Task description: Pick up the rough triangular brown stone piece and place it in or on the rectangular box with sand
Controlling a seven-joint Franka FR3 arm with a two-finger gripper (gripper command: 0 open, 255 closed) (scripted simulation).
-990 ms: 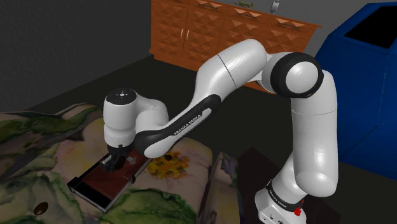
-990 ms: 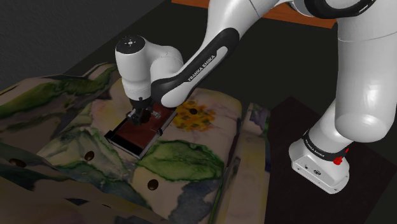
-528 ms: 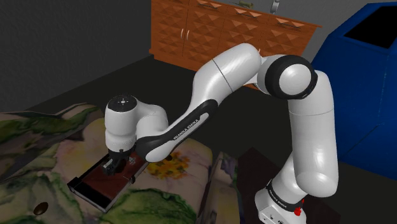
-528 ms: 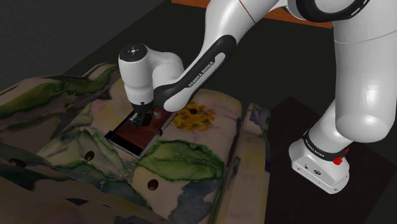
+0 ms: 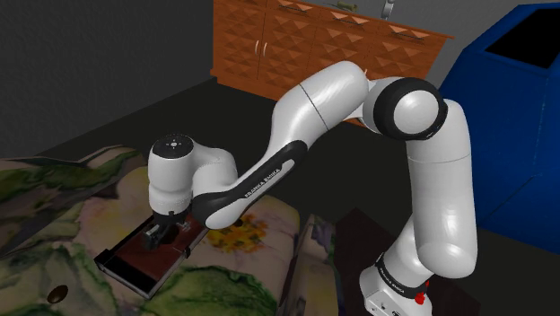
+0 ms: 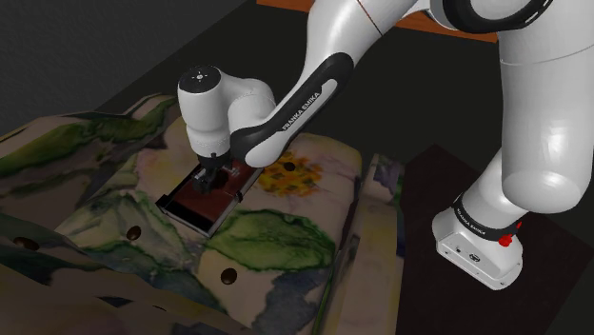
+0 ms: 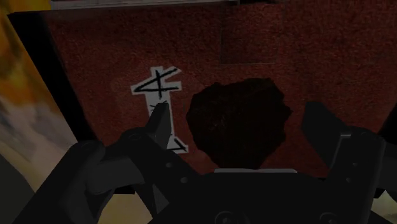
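The rough, dark brown stone piece (image 7: 242, 127) lies on the sand inside the rectangular dark-walled box of reddish-brown sand (image 7: 318, 57), resting flat on the grainy surface well within the walls. In the wrist view the all-black two-finger gripper (image 7: 238, 109) straddles it with the claw released: the fingers (image 7: 160, 124) stand apart on either side of the stone, a strip of sand showing between each one and the stone's edge, so nothing is clasped. Just beside the stone, near one fingertip, a small white mark with black strokes (image 7: 156, 86) sits on the sand. In the shoulder view the gripper (image 5: 154, 238) points down into the box (image 5: 121, 269), its tips low over the sand at the end of the box nearer the arm; the second exterior view shows the gripper (image 6: 207, 183) likewise low over the box (image 6: 190, 217), and the stone itself cannot be made out under the hand in either of these views. The box rests on a broad surface painted with green leaves and a yellow flower (image 5: 54, 224) (image 6: 276, 238), the flower just beside the box on the side toward the stand. The white arm with dark joints (image 5: 314, 99) arches from the white stand base (image 5: 395, 287) over to the box. Behind it stands an orange-brown wooden cabinet with panelled doors (image 5: 314, 45), and at the shoulder view's right edge a large blue object (image 5: 511, 108).
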